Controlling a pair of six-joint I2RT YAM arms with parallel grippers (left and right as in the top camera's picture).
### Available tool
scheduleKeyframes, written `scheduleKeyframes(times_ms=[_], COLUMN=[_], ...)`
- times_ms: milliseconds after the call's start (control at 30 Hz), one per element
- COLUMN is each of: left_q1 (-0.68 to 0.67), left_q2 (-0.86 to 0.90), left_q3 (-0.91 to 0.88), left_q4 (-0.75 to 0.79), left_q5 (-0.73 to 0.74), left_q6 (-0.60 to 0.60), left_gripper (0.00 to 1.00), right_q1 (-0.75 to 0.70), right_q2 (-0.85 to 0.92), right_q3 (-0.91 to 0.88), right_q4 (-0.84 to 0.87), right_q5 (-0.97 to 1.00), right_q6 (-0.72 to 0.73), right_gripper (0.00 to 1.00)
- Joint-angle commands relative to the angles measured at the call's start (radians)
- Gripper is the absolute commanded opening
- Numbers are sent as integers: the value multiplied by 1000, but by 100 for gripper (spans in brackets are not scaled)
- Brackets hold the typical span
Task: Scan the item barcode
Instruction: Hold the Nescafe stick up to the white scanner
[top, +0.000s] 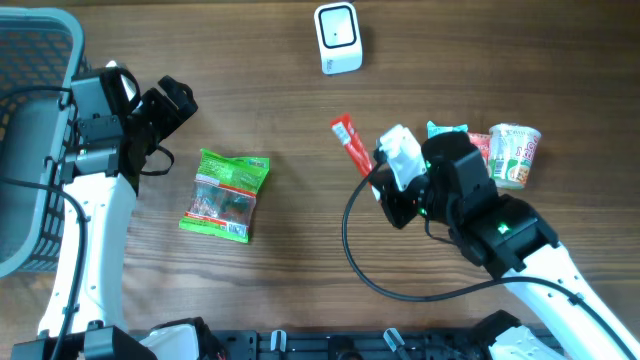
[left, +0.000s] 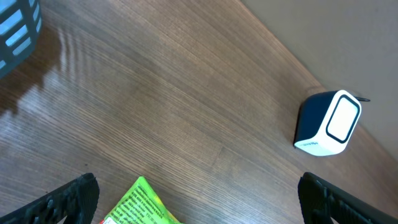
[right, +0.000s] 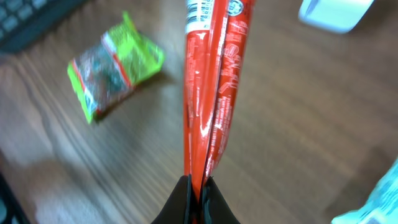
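My right gripper (right: 198, 186) is shut on a long red snack packet (right: 211, 81), which sticks out ahead of the fingers, above the table. From overhead the red packet (top: 350, 143) points up-left from the right gripper (top: 376, 170), toward the white barcode scanner (top: 338, 38) at the back. The scanner (left: 328, 122) also shows at the right of the left wrist view. My left gripper (left: 199, 202) stands open and empty, the green snack bag (left: 140, 205) on the table well below its fingers; overhead, the left gripper (top: 175, 100) hovers up-left of the green bag (top: 227, 194).
A grey basket (top: 30, 140) sits at the left edge of the table. A teal packet (top: 447, 130), a red-and-white packet (top: 480, 145) and a white cup (top: 515, 153) lie at the right behind my right arm. A black cable (top: 352, 255) loops under the right arm.
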Motion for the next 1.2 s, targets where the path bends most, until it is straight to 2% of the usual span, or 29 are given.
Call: scheduleKeyframes(times_ms=[0,100,200,267,333,433,500,567,600,667,700,733,800,967,1033,1133,1167], left_q1=[3,3,3,3,3,3,3,3,3,3,3,3,3,3,3,3,3], left_q2=[-5,-5,-5,-5,-5,-5,-5,-5,-5,-5,-5,-5,-5,-5,-5,-5,-5], left_q3=[1,1,1,1,1,1,1,1,1,1,1,1,1,1,1,1,1], left_q4=[3,3,3,3,2,3,2,3,2,2,2,2,3,3,3,2,3], left_q5=[5,5,5,5,5,5,5,5,5,5,5,5,5,5,5,5,5], left_q6=[5,5,5,5,5,5,5,5,5,5,5,5,5,5,5,5,5], left_gripper=[100,100,100,100,100,100,100,100,100,100,100,100,100,100,100,100,100], right_q1=[0,0,2,17,62,129,169,179,179,179,178,168,142,102,89,70,60], right_q2=[92,289,442,525,623,753,867,993,1030,1152,1199,1265,1329,1384,1384,1384,1384], right_q3=[209,473,659,693,693,693,693,693,693,693,693,693,693,692,692,692,692], right_q4=[-68,-239,-266,-242,-182,-46,179,481,563,818,925,1095,1211,1190,1221,1356,1494], right_q5=[66,228,431,566,787,1021,1255,1426,1446,1489,1508,1532,1549,1548,1529,1523,1524], right_q6=[24,24,-36,-87,-193,-335,-540,-892,-1002,-1316,-1413,-1545,-1601,-1598,-1540,-1551,-1596], right_gripper=[4,4,4,4,4,4,4,4,4,4,4,4,4,4,4,4,4])
